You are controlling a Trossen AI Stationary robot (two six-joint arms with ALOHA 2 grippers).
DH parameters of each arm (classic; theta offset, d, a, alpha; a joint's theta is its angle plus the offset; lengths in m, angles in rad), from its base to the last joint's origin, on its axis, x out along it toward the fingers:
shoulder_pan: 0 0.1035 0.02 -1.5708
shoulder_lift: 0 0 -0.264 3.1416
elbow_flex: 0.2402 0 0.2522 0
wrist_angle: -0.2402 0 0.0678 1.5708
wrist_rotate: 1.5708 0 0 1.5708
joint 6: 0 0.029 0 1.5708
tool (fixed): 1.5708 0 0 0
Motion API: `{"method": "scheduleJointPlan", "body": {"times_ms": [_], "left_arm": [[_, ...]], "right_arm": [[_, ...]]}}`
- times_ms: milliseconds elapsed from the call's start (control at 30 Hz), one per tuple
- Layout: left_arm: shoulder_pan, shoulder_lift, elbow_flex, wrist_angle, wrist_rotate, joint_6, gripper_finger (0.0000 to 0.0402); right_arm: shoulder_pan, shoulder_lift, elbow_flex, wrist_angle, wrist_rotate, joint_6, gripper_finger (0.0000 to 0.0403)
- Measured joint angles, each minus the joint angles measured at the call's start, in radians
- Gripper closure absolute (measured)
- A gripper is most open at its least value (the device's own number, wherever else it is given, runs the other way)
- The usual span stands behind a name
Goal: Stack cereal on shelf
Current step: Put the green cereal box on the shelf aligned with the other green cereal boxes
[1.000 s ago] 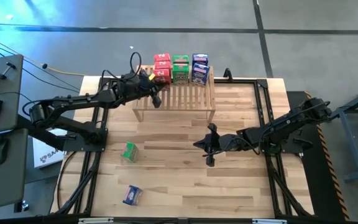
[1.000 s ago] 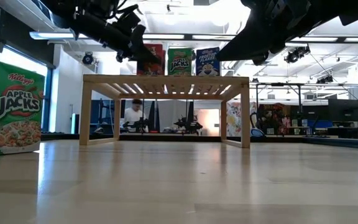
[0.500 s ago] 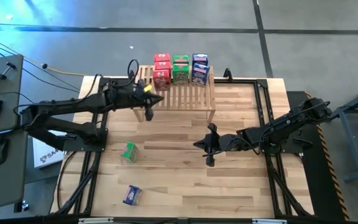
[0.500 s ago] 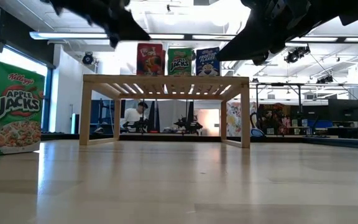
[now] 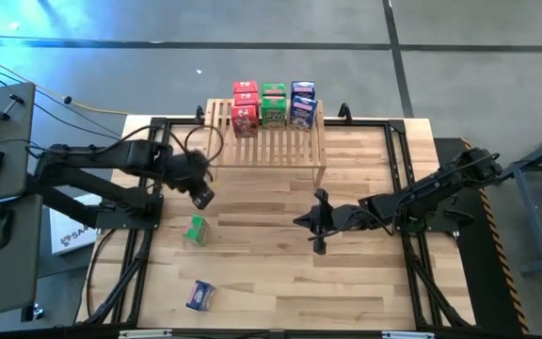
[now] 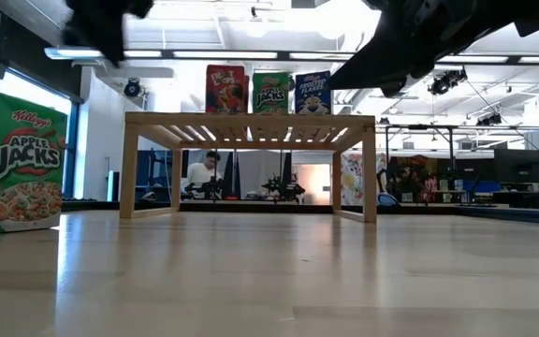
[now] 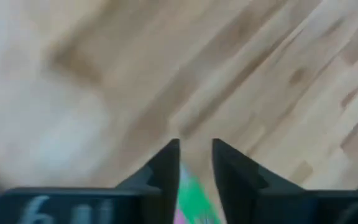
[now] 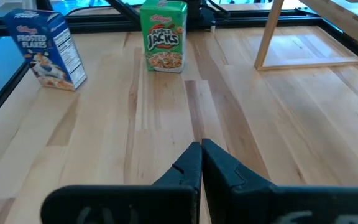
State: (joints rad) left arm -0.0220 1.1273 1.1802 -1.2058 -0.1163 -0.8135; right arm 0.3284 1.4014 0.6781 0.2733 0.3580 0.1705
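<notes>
**Op:** Stock on the shelf?

**Log:** Your shelf (image 5: 266, 151) sits at the table's far edge. On its rear slats, 3 stacks side by side: red boxes (image 5: 245, 105), green Apple Jacks boxes (image 5: 273, 104), blue Frosted Flakes boxes (image 5: 303, 104). Low view shows one front per colour above the rack top. Exact count per stack: can't tell from above.

**Op:** Loose items?

**Log:** 2 on the tabletop (image 5: 271, 273), left half. Green Apple Jacks box (image 5: 195, 230), upright. Blue Frosted Flakes box (image 5: 199, 296) nearer the front edge, well apart from the green one.

**Op:** Left arm?

**Log:** Left gripper (image 5: 201, 195) is off the shelf, over bare planks betw. the rack's left leg and the loose green box. Fingers (image 7: 164, 169) a narrow gap apart, nothing betw. them; green box shows just beyond the tips.

**Op:** Right?

**Log:** Right gripper (image 5: 317, 221) waits mid-table, in front of the rack's right end. Fingers (image 8: 188, 163) pressed together, empty.

**Op:** Bkgd?

**Log:** A person (image 6: 199, 174) seen under the rack, far room.
</notes>
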Motion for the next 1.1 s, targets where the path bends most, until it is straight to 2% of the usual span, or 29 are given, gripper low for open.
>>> {"method": "scheduleJointPlan", "body": {"times_ms": [100, 200, 367, 500, 633, 833, 1100], "left_arm": [[-0.042, 0.025, 0.022, -0.098, 0.066, -0.197, 0.0274], [-0.08, 0.044, 0.022, -0.153, 0.135, -0.331, 0.023], [-0.159, 0.086, 0.022, -0.171, 0.145, -0.461, 0.0169], [-0.218, 0.113, -0.003, -0.168, 0.153, -0.549, 0.0135], [-0.276, 0.115, -0.075, -0.143, 0.172, -0.628, 0.012], [-0.332, 0.104, -0.155, -0.016, 0.158, -0.695, 0.0117], [-0.357, 0.103, -0.204, -0.012, 0.12, -0.721, 0.0117]], "right_arm": [[0.014, 0.0, 0.0, -0.004, 0.0, -0.007, 0.0402], [0.029, 0.0, 0.0, -0.01, -0.001, -0.009, 0.0402], [0.044, 0.0, 0.0, -0.01, -0.002, -0.016, 0.0402], [0.046, 0.0, 0.0, -0.01, -0.002, -0.022, 0.0402], [0.046, 0.0, 0.0, -0.01, -0.002, -0.022, 0.0402], [0.046, 0.0, 0.0, -0.01, -0.002, -0.022, 0.0402], [0.046, 0.0, 0.0, -0.007, -0.002, -0.022, 0.0402]]}}
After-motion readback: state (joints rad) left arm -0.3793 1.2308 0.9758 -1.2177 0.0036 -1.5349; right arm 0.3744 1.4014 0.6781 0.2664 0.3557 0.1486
